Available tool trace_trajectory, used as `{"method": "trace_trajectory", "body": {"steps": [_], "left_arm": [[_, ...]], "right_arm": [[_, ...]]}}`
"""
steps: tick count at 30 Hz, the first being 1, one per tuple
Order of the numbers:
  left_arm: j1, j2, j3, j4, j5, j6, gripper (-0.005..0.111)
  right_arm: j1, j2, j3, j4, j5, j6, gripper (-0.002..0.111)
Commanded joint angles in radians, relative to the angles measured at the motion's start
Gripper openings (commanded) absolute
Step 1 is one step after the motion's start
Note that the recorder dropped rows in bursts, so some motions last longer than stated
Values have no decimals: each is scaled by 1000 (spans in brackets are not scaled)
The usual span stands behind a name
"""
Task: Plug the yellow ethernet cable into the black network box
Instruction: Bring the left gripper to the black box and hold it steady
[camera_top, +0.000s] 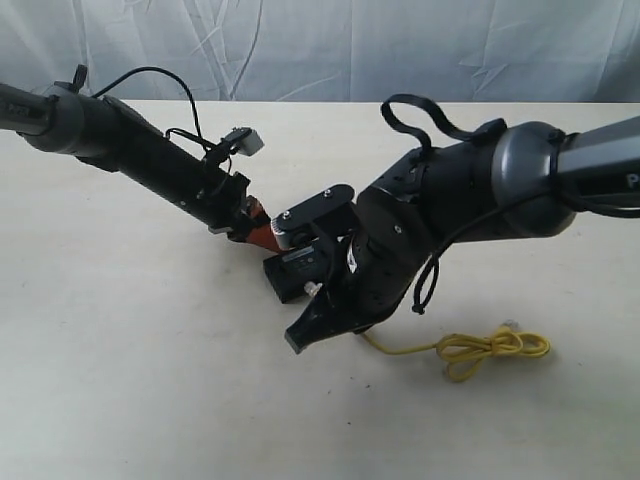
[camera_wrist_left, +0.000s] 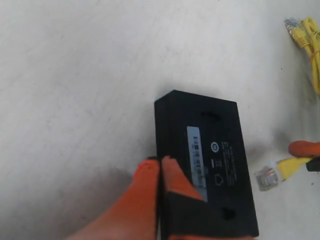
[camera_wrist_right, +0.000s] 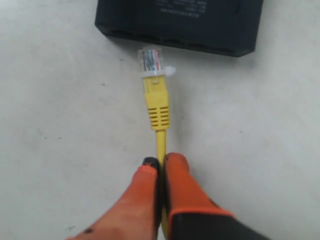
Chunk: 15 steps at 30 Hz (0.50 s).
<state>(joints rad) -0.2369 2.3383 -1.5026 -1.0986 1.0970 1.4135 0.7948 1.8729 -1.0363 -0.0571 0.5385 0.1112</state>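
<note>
The black network box (camera_wrist_left: 215, 165) lies flat on the table, its pale label strip facing up. My left gripper (camera_wrist_left: 160, 164) is shut on nothing, with its orange fingers beside the box's long edge. My right gripper (camera_wrist_right: 160, 162) is shut on the yellow ethernet cable (camera_wrist_right: 161, 142) just behind the yellow boot. The cable's clear plug (camera_wrist_right: 151, 60) points at the port side of the box (camera_wrist_right: 185, 22), a small gap away and not inserted. In the exterior view the box (camera_top: 295, 272) sits between both arms. The cable's coiled remainder (camera_top: 490, 348) trails to the right.
The pale tabletop (camera_top: 120, 350) is bordered at the back by a white cloth backdrop (camera_top: 300, 50). The bulky right arm (camera_top: 450, 200) overhangs the box and hides its own fingers in the exterior view. The cable's other plug (camera_wrist_left: 295, 30) lies near the coil.
</note>
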Motion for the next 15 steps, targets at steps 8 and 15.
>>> {"method": "trace_trajectory", "body": {"steps": [8,15], "left_arm": [[-4,0,-3,-8,4,5,0],[-4,0,-3,-8,4,3,0]], "right_arm": [[3,42,4,-9,-65,5,-1],[3,53,4,-9,-95,5,-1]]}}
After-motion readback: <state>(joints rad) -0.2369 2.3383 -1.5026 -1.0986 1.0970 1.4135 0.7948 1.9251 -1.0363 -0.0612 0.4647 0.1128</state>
